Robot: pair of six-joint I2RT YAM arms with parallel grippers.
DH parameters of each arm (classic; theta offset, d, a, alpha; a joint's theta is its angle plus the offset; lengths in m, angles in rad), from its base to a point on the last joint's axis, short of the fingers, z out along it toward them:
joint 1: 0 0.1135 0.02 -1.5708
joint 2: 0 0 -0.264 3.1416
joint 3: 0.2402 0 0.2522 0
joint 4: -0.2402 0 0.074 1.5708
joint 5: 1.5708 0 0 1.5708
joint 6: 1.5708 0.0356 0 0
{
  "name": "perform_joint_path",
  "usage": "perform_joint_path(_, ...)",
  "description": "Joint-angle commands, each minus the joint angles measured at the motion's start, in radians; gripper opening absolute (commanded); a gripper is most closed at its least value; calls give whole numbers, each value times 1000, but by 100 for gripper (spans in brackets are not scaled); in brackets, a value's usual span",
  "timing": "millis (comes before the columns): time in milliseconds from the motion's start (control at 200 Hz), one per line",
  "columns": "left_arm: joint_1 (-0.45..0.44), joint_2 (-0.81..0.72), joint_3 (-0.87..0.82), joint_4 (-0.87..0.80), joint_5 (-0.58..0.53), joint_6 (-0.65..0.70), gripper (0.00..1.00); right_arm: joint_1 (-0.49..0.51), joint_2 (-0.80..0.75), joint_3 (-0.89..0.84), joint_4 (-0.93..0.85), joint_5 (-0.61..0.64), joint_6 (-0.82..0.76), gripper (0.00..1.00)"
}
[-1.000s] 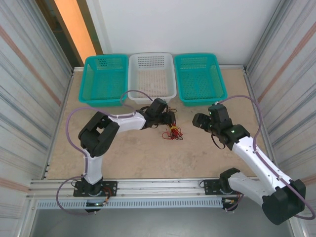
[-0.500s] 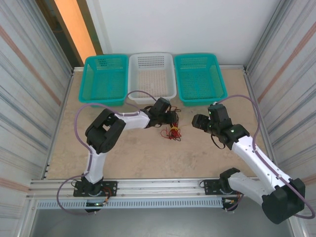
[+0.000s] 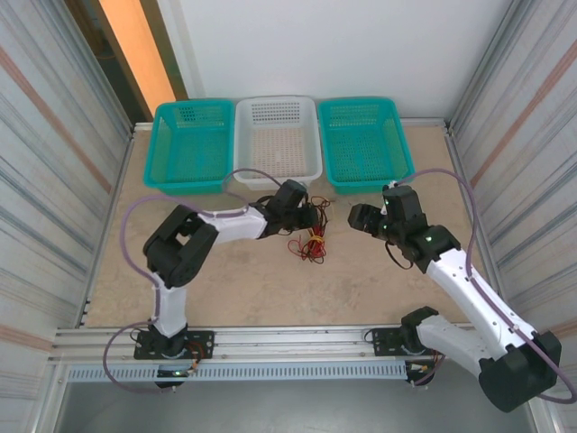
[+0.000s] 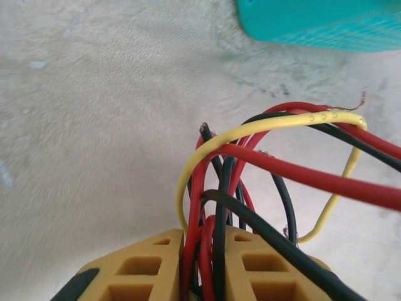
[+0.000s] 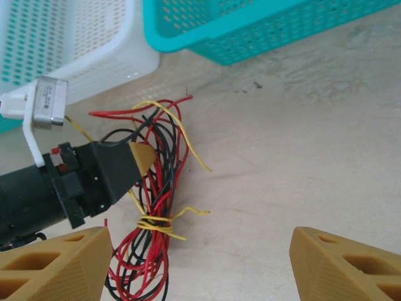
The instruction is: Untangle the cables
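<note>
Top: cables (image 3: 309,242) bundled on the tabletop (image 3: 270,280), near the white basket (image 3: 277,135). Left tool (image 3: 311,216) at their upper end, right tool (image 3: 354,219) near, not touching.
Left wrist: left tool clamped on red, black and yellow strands.
Right wrist: right tool spread wide, holding nothing; bundle ahead-left.

The left fingers (image 4: 141,266) have dragged the cables (image 3: 306,244) slightly leftward and nearer.
</note>
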Motion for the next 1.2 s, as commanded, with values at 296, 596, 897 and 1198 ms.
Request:
perform_joint_path(296, -7, -394, -128, 116, -66, -144, 0, 171, 17, 137, 58, -87, -12, 72)
perform_joint_path(596, -14, -489, -166, 133, -76, -108, 0, 205, 26, 223, -15, -1, -7, 38)
perform_joint_path(897, -18, -515, -165, 136, -87, -96, 0, 206, 42, 252, -44, 9, -7, 27)
perform_joint_path(1198, -19, -517, -163, 151, -65, -91, 0, 208, 87, 258, -28, -16, -4, 27)
